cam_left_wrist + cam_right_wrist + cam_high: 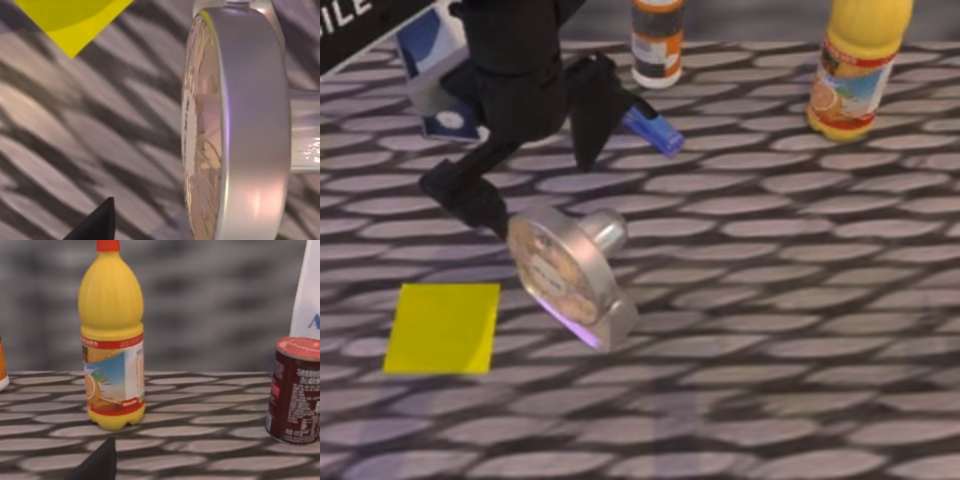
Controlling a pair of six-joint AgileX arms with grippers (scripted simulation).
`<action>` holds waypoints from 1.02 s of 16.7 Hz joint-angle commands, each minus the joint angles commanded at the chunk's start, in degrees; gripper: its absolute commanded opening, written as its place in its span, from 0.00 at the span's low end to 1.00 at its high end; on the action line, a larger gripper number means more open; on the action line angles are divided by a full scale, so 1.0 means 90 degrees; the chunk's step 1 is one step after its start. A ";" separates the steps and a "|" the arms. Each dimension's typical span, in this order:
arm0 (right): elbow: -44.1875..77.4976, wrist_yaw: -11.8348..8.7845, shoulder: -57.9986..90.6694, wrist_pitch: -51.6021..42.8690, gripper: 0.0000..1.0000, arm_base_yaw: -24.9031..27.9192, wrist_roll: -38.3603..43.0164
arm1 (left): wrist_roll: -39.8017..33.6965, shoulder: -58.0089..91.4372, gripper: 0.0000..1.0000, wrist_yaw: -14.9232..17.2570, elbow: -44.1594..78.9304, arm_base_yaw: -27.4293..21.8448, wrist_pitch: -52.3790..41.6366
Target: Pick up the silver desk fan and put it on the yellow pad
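The left gripper [535, 215] grasps the silver desk fan [570, 275] (tilted) just right of the yellow pad [442, 328].

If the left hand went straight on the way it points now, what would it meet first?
Probably the silver desk fan: the left wrist view, looking along the left hand, is filled by the fan's rim, close in. The yellow pad lies off to one side of that line. Depth is unclear.
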 joint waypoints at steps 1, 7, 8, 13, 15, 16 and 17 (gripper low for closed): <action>0.0000 0.0000 0.0000 0.0000 1.00 0.0000 0.0000 | -0.0045 0.0063 1.00 -0.0001 0.0049 -0.0018 -0.0055; 0.0000 0.0000 0.0000 0.0000 1.00 0.0000 0.0000 | -0.0034 0.0050 1.00 -0.0001 0.0009 0.0012 -0.0017; 0.0000 0.0000 0.0000 0.0000 1.00 0.0000 0.0000 | -0.0025 0.0046 1.00 -0.0001 -0.0080 0.0006 0.0069; 0.0000 0.0000 0.0000 0.0000 1.00 0.0000 0.0000 | -0.0027 0.0009 1.00 -0.0001 -0.1036 0.0000 0.0977; 0.0000 0.0000 0.0000 0.0000 1.00 0.0000 0.0000 | -0.0034 0.0009 1.00 -0.0001 -0.1272 -0.0006 0.1211; 0.0000 0.0000 0.0000 0.0000 1.00 0.0000 0.0000 | -0.0034 0.0009 1.00 -0.0001 -0.1291 -0.0007 0.1230; 0.0000 0.0000 0.0000 0.0000 1.00 0.0000 0.0000 | -0.0034 0.0009 1.00 -0.0001 -0.1291 -0.0007 0.1230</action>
